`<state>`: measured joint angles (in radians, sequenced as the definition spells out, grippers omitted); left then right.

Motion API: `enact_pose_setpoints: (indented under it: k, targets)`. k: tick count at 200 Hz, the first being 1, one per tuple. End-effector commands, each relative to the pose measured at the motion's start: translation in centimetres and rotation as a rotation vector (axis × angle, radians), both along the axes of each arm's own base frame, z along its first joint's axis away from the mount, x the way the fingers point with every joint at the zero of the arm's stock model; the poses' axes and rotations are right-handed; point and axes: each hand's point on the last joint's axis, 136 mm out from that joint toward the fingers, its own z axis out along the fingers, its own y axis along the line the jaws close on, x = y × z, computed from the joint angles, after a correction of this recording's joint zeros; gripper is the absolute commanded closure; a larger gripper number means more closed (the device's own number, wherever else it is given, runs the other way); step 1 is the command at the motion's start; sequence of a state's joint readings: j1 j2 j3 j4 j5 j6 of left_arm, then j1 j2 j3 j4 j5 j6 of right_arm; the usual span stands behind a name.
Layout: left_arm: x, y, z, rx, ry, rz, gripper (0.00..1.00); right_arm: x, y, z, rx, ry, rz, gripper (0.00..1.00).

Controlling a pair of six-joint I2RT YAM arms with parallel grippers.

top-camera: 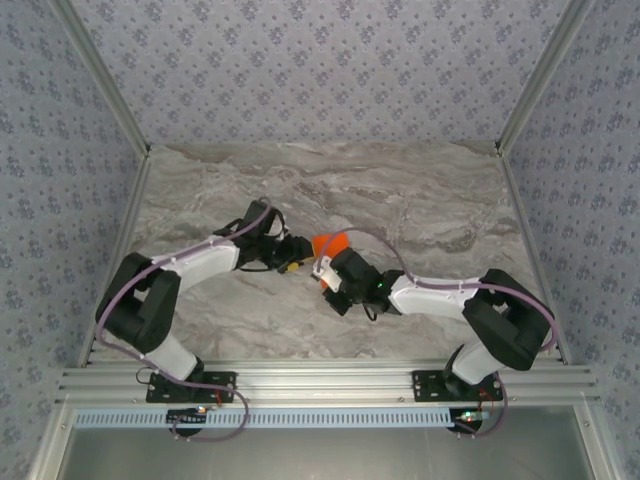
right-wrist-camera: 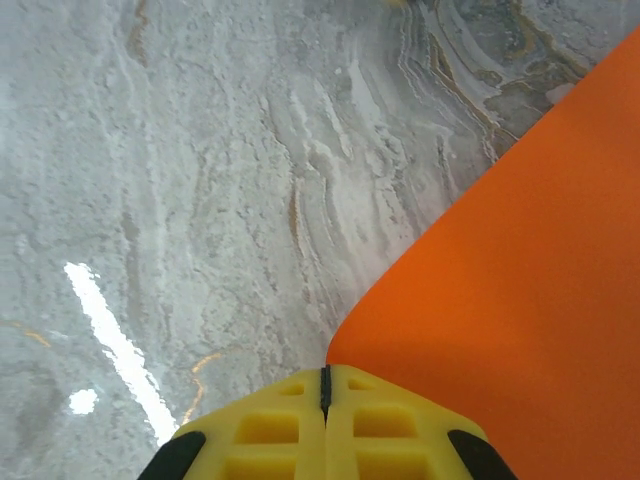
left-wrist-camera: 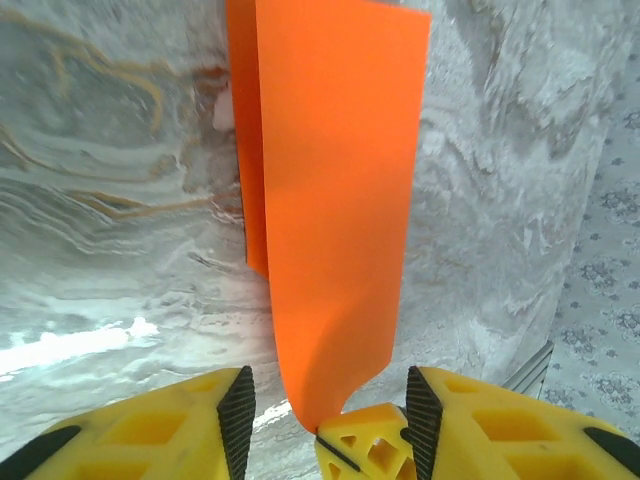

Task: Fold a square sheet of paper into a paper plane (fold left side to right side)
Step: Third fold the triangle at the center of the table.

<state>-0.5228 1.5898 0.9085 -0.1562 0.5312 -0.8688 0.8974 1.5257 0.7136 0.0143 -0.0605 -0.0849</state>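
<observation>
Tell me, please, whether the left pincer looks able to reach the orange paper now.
Probably yes: the left pincer stands open short of the paper at its lower tip, which the shut right pincer holds.

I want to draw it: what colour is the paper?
Bright orange, plain. The thin sheet of paper shows best in the left wrist view.

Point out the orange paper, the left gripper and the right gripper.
orange paper (left-wrist-camera: 335,200), left wrist view, front flap
left gripper (left-wrist-camera: 328,400), left wrist view, between its open fingertips
right gripper (right-wrist-camera: 325,385), right wrist view, seam between closed fingertips
</observation>
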Motion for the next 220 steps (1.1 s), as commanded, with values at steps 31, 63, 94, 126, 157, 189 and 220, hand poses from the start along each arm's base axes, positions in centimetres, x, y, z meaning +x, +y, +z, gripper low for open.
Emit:
enact_pose_setpoints:
  k: [31, 63, 94, 126, 157, 189, 220]
  targets:
    - [2.1, -1.6, 1.1, -0.028, -0.042, -0.113, 0.75, -0.5, 1.0, 1.1, 0.094, 0.136, 0.023, 1.0]
    - [4.4, -3.7, 0.2, -0.061, -0.033, -0.162, 0.82, -0.4, 1.1, 0.6, 0.094, 0.168, 0.014, 1.0]
    - [5.8, -5.7, -1.4, -0.069, 0.004, -0.223, 0.84, -0.3, 1.2, 0.4, 0.096, 0.186, 0.007, 1.0]
    - [6.3, -7.5, -2.5, -0.075, 0.018, -0.268, 0.85, 0.1, 0.8, 0.2, 0.093, 0.205, -0.012, 1.0]
    - [5.9, -8.2, -4.3, -0.025, 0.043, -0.311, 0.86, 0.2, 0.8, 0.1, 0.102, 0.236, -0.016, 1.0]
    - [5.6, -8.1, -6.1, 0.01, 0.071, -0.336, 0.87, 0.9, 0.7, 0.5, 0.13, 0.271, -0.032, 1.0]
    - [5.3, -7.7, -7.3, 0.041, 0.092, -0.349, 0.89, 1.9, 0.2, 0.6, 0.165, 0.326, -0.074, 1.0]
